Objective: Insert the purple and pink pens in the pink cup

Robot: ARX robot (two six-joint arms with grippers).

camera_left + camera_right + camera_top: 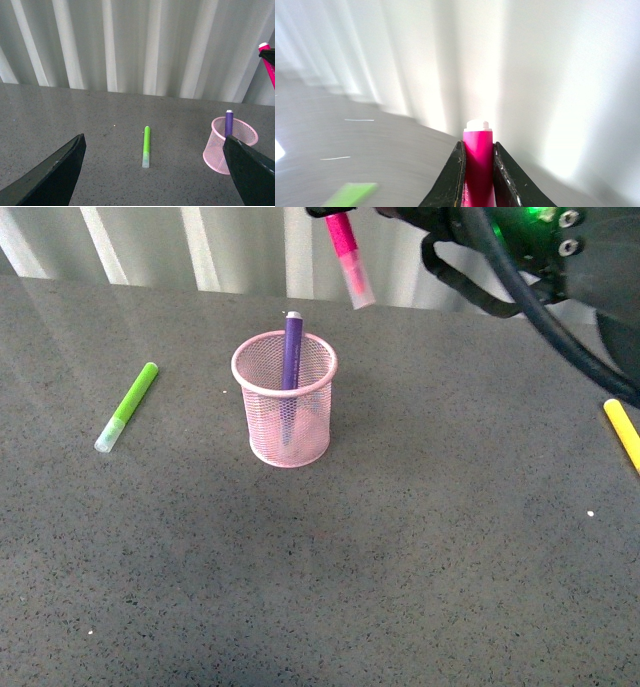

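1. The right gripper [478, 145] is pinching the pink pen [348, 262] between its jaws, near the tail. The white end plug is poking out just past the fingertips.
2. The pink pen is hanging in the air, above the pink cup [258, 392] and off to its right, not yet over the mouth.
3. Its long axis is running steeply. The translucent cap is pointing down and leaning slightly right; the tail is pointing up into the gripper.
4. The purple pen [291, 357] is standing inside the cup, leaning on the far rim, white end showing above it.
5. The left gripper [153, 136] is hovering with jaws spread wide, holding nothing.
6. Handling, judged: the pen is looking light, rigid and smooth-barrelled. With a hold this near the end it is probably liable to pivot; a mid-barrel pinch would steady it.
7. The lime-green marker [127, 407] and the yellow marker [622, 432] are lying flat on the grey table [400, 587], well apart from the cup.
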